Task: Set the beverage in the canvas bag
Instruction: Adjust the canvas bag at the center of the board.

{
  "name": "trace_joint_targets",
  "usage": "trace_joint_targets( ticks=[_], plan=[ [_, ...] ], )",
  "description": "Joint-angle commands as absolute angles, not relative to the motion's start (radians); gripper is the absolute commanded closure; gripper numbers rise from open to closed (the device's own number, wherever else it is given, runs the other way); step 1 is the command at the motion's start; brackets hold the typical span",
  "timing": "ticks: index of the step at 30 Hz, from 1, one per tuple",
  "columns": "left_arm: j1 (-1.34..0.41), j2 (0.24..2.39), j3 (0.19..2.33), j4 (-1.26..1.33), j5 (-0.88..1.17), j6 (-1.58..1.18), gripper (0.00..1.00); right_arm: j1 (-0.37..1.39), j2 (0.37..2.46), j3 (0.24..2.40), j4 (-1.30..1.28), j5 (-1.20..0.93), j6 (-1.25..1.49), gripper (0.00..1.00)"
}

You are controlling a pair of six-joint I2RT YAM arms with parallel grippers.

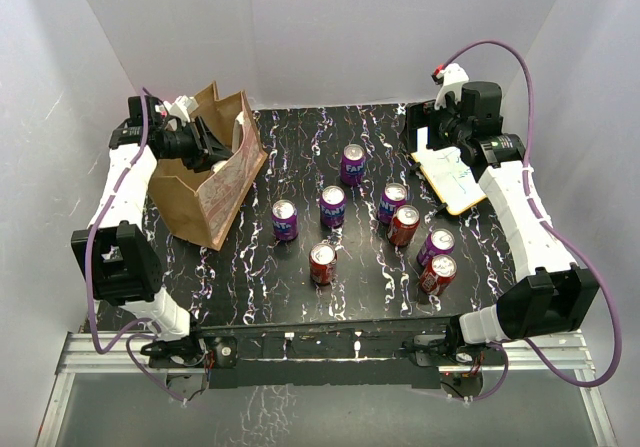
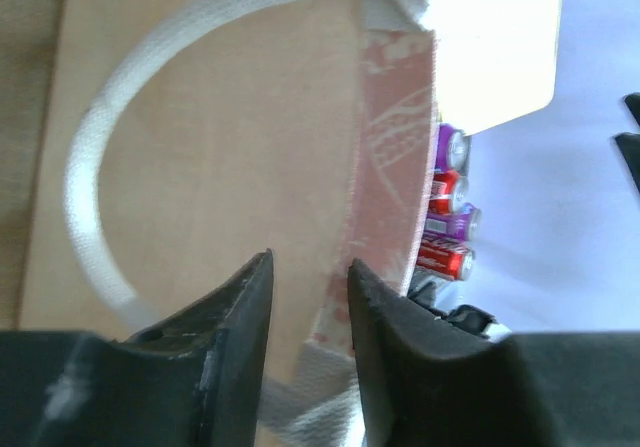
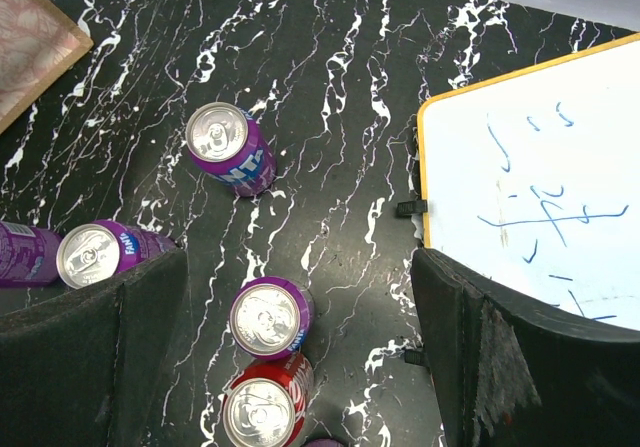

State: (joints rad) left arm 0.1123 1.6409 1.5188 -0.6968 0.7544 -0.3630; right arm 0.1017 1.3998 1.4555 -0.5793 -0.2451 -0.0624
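Eight drink cans stand on the table: five purple Fanta cans [image 1: 353,164] and three red cans [image 1: 322,263]. There is one brown canvas bag [image 1: 225,192], one yellow-framed whiteboard [image 1: 455,179], and two robot arms [image 1: 120,192].

The light is bright and even. Shadows on the table [image 1: 280,292] are soft. In the left wrist view the bag [image 2: 220,167] is blurry, with white glare at the top right. The right wrist view is sharp.
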Motion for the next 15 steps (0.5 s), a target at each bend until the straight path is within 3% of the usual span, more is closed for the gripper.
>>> trace_joint_targets(
  ticks=[1, 3, 4, 11, 15],
  plan=[
    [0.12, 1.615, 1.543, -0.588, 0.938, -0.42, 0.79, 0.097, 1.39, 1.443, -0.54, -0.23, -0.082, 0.02],
    [0.12, 1.595, 1.529, -0.521, 0.953, -0.442, 0.97, 0.097, 1.39, 1.439, -0.538, -0.229, -0.085, 0.02],
    [0.12, 1.582, 1.522, -0.485, 0.954, -0.451, 1.0, 0.097, 1.388, 1.437, -0.538, -0.226, -0.086, 0.02],
    [0.119, 1.445, 1.443, -0.213, 0.873, -0.41, 1.0, 0.097, 1.391, 1.428, -0.533, -0.219, -0.099, 0.02],
    [0.12, 1.421, 1.461, -0.285, 0.806, -0.338, 1.0, 0.097, 1.397, 1.432, -0.533, -0.218, -0.104, 0.02]
  ],
)
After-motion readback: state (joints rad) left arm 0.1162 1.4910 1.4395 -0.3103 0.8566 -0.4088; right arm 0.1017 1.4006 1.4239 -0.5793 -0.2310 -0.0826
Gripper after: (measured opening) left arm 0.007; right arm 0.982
